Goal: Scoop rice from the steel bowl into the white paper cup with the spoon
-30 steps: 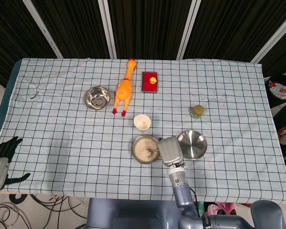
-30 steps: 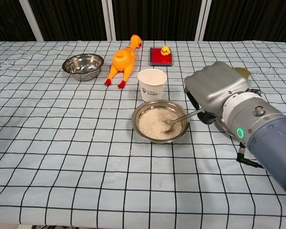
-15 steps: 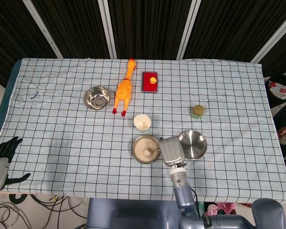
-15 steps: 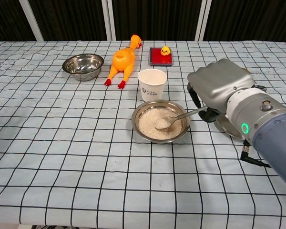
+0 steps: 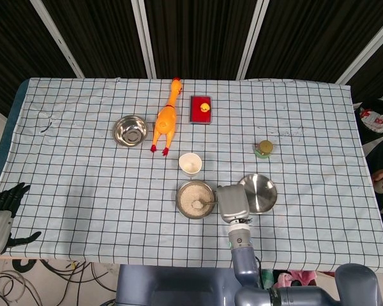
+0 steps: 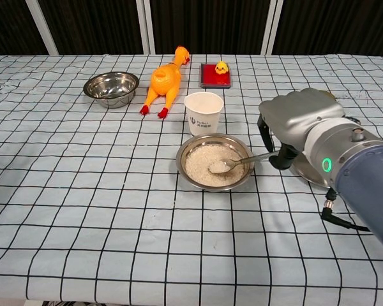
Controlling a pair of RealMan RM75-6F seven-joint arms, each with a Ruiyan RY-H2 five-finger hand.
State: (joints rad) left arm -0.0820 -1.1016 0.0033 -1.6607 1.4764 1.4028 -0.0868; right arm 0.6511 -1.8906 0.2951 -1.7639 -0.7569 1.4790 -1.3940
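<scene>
The steel bowl (image 6: 215,162) (image 5: 194,199) full of white rice sits near the table's front middle. Just behind it stands the white paper cup (image 6: 203,112) (image 5: 190,163), upright. My right hand (image 6: 300,124) (image 5: 232,203) is to the right of the bowl and holds the metal spoon (image 6: 237,163) by its handle. The spoon's head lies over the rice with a small heap of rice on it. My left hand (image 5: 5,205) hangs off the table's left front edge, fingers apart, holding nothing.
A second steel bowl (image 5: 258,192) lies just to the right of my right hand. An empty steel bowl (image 6: 111,88), an orange rubber chicken (image 6: 165,80) and a red box with a yellow duck (image 6: 217,74) stand at the back. A small greenish jar (image 5: 263,148) is at the right.
My right hand has turned a little but barely moved; the spoon's head now carries rice at the surface.
</scene>
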